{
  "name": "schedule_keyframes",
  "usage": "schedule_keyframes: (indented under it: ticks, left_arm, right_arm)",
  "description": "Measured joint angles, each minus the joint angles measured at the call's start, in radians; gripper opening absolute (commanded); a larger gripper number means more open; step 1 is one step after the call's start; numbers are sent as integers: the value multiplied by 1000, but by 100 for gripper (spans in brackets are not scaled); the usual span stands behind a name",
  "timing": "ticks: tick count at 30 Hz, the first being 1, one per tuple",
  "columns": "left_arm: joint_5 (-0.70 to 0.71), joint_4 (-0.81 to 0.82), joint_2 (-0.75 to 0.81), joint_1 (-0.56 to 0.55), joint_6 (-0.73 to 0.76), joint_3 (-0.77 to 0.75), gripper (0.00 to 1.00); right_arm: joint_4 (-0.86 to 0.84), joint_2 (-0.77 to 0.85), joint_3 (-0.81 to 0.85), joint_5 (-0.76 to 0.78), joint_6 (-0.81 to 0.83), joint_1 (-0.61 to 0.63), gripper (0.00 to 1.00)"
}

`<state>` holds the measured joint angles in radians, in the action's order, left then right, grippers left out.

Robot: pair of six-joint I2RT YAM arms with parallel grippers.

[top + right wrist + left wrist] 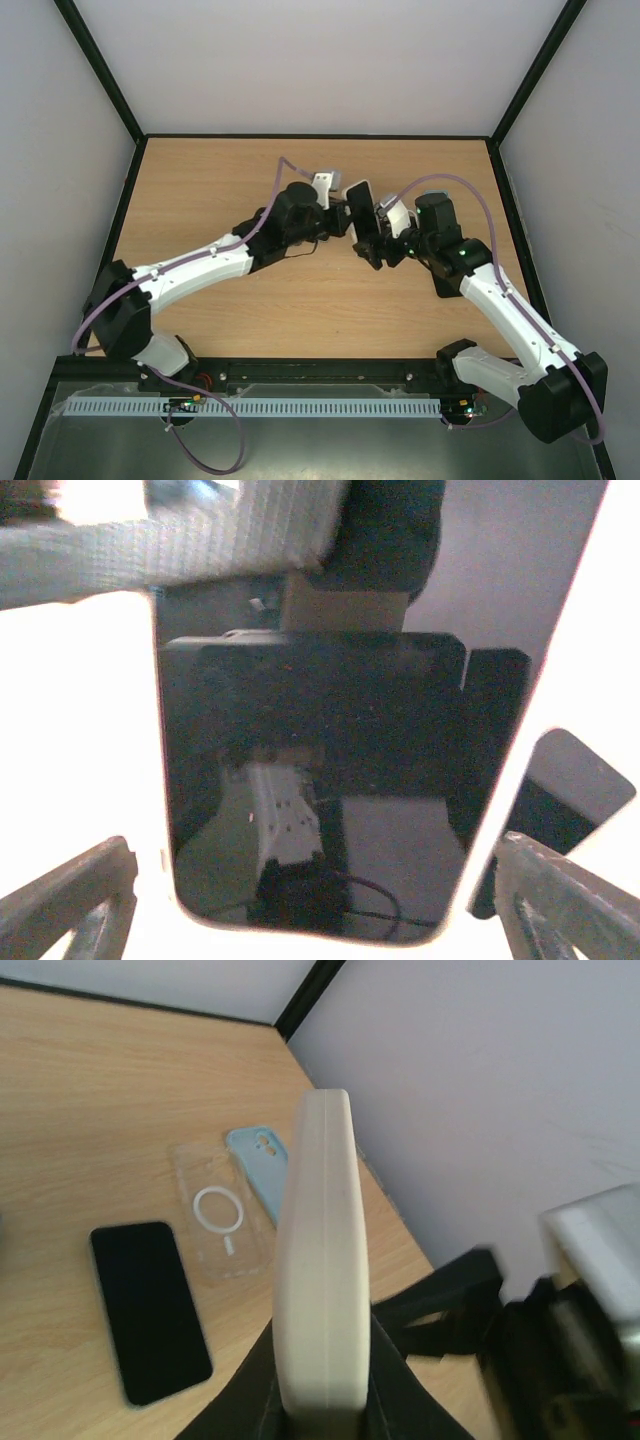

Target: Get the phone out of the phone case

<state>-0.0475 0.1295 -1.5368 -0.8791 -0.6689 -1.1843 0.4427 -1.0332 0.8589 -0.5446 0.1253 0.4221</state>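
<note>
Left wrist view: cream phone case (318, 1260), phone (310, 780) inside, held edge-on above the table (90, 1110); left gripper (340, 222) clamped on its near end. Right gripper (320, 910) faces the screen, jaws apart. Case looks soft (glass slick, fragile); judgement: peel at a corner lip.

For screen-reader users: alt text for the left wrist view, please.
A cream phone case stands edge-on, gripped at its base by the left gripper. Behind it on the wooden table lie a black phone, a clear case and a light-blue case.
</note>
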Motion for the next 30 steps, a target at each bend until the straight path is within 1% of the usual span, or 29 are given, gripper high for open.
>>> schedule_keyframes:
  ticks: [4,7,9,12,15,16,19,22,26,30]
  left_arm:
    - [-89,16,115,62,31,155,2]
    - [-164,14,257,114,67,288,2]
    - [-230,31,385,159,87,377,3]
    - [-312,40,553,189,134,451,2]
    - [-372,35,651,190,192,455,2]
    - [-394,34,674,190,213,455,2]
    - [-469,28,698,190,249,455,2]
    - [-542,41,676,190,255,460,2]
    - [-624,94,629,190,237,489,2]
    - [-667,161,587,190,203,514,3]
  right_arm:
    - [25,23,21,-91,45,4,98]
    - [56,37,44,-151,78,4,98]
    - [82,37,59,-196,100,4,98]
    - [117,37,63,-279,154,4,99]
    - [152,37,63,-369,217,4,88]
    - [166,37,63,-410,237,4,82]
    - [195,34,63,-502,289,4,70]
    - [241,14,68,-565,344,10,62]
    - [333,-20,96,-618,435,29,55]
    - [356,-18,100,-631,472,55,50]
